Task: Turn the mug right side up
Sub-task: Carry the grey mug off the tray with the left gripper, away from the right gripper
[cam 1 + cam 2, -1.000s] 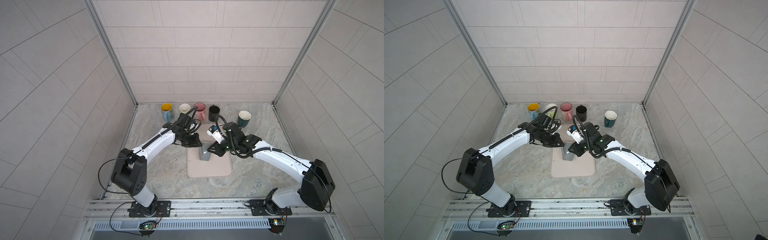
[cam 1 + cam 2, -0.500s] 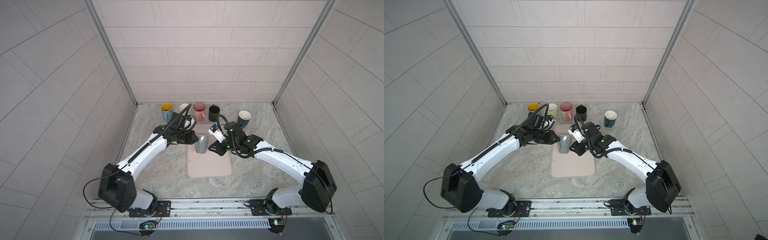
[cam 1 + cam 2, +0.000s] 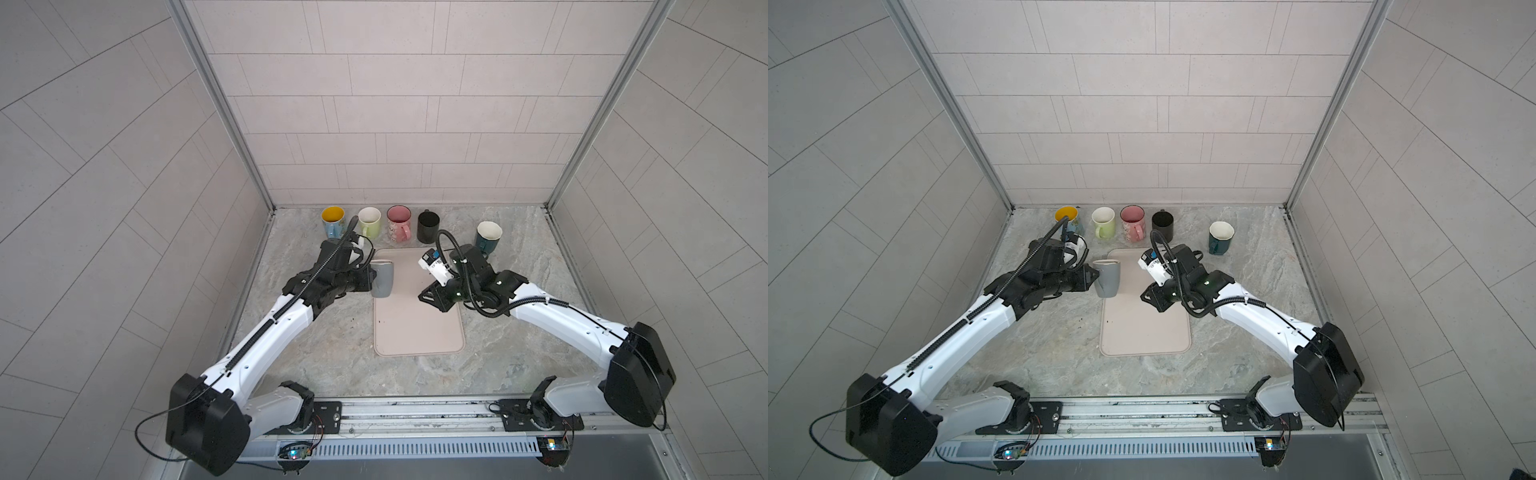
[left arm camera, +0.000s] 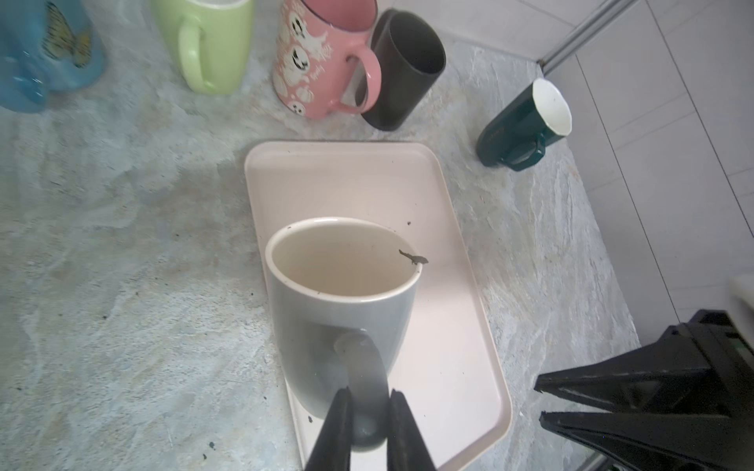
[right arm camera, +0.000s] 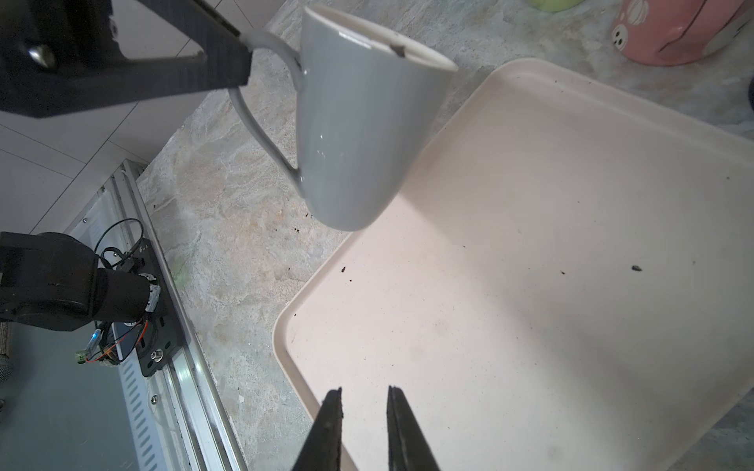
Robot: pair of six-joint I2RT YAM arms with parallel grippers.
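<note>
the left gripper [image 4: 367, 407] is clamped on the handle [image 4: 363, 363] of the grey mug [image 4: 342, 310]. the mug is mouth-up straight ahead of its jaws, over the edge of the pink tray [image 4: 347, 175]. the right gripper [image 5: 363, 393] holds nothing, its jaws a narrow gap apart above bare tray, with the mug ahead of them. the left wrist view shows the mug's empty cream inside. the right wrist view hides that, but shows part of the handle loop and the base seemingly lifted.

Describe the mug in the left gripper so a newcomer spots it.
Find the central beige tray. Above its far left corner hangs the grey mug, opening up, held by its handle in the left gripper. Unlike the other mugs standing by the back wall, it is plain grey, cream inside, and airborne.
</note>
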